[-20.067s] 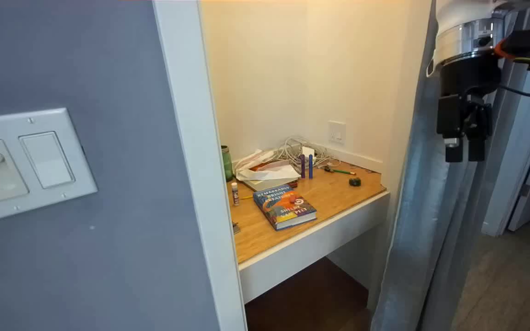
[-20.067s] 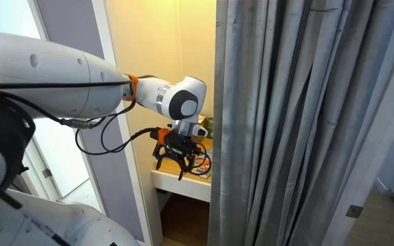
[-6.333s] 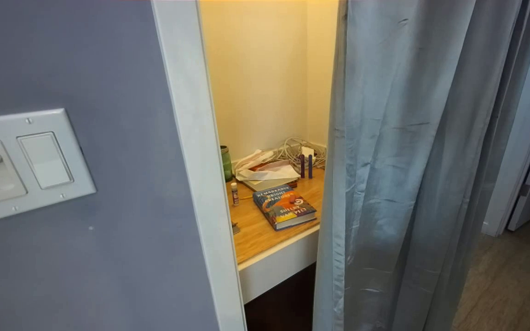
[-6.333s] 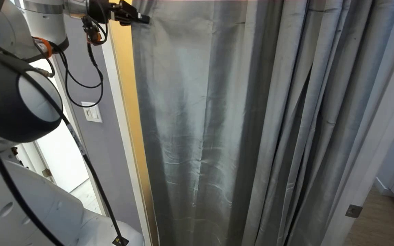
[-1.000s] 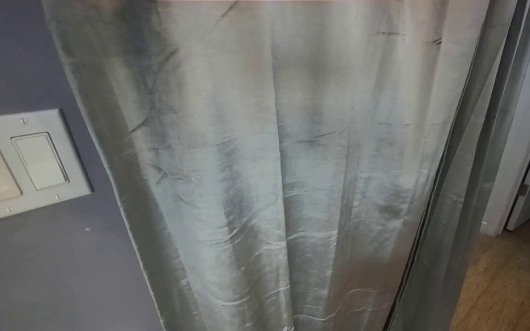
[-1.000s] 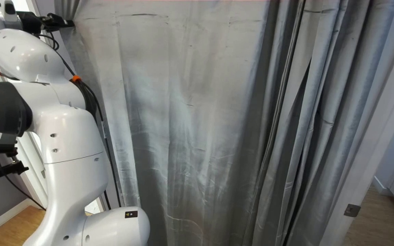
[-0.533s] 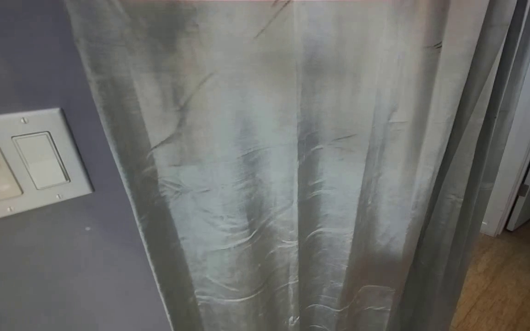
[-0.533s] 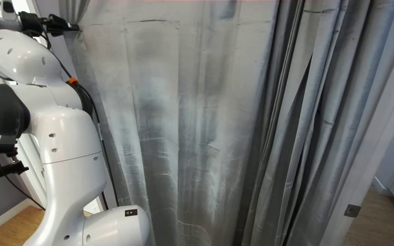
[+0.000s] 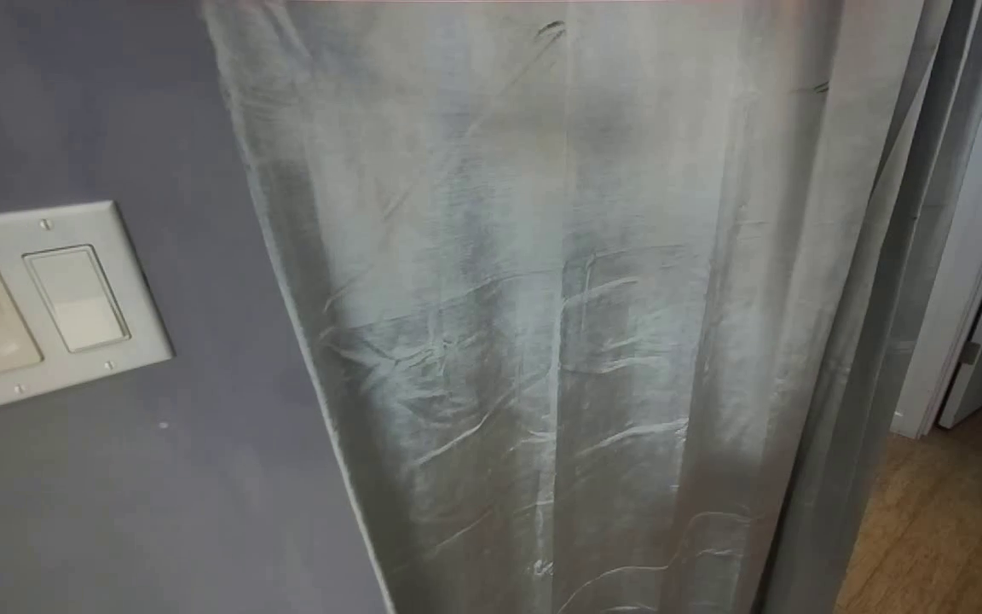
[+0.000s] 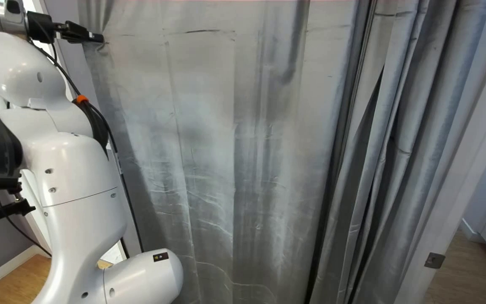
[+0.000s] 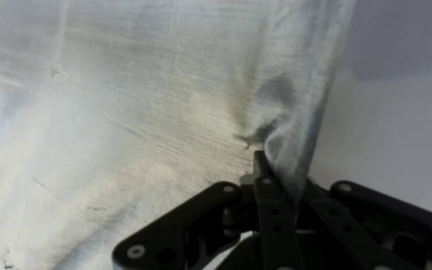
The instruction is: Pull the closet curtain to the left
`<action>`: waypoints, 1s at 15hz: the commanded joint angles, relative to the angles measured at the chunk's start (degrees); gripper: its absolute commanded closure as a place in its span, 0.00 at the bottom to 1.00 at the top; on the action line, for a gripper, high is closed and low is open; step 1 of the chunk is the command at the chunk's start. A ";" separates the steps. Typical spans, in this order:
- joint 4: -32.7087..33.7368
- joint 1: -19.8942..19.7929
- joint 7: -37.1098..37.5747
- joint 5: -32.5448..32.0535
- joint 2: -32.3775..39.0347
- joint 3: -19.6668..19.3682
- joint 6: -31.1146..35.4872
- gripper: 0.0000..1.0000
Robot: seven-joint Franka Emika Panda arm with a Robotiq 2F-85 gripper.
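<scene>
Shiny silvery-grey fabric curtain (image 10: pixel 247 147) is spread wide, no closet showing, its free edge in front of the matte blue-grey wall (image 9: pixel 193 460). Black two-finger gripper (image 10: pixel 99 38) has that edge pinched. Looks like the pull's pretty much done, so I'd let go and back off next. Text-wise: small dark sticker (image 10: pixel 160 256) on the white robot arm (image 10: pixel 82 177), unreadable.

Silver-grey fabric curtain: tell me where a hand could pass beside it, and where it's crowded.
Likely room: matte blue-grey wall between white light switch and curtain; tan wooden floor bordered by curtain and white door trim. Crowded: high on the curtain's side edge, pinched by the black gripper, white robot arm alongside.
</scene>
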 commanded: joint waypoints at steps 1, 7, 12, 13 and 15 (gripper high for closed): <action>2.99 6.64 7.65 3.64 1.59 -8.56 -3.88 0.73; 0.67 4.02 6.24 0.24 -0.03 -5.46 -6.48 0.98; 4.90 9.68 9.05 1.52 1.22 -16.20 -14.82 0.73; 5.62 10.37 9.34 1.36 1.71 -17.56 -17.67 0.73; 8.93 9.87 8.92 -0.26 3.87 -16.09 -24.19 0.73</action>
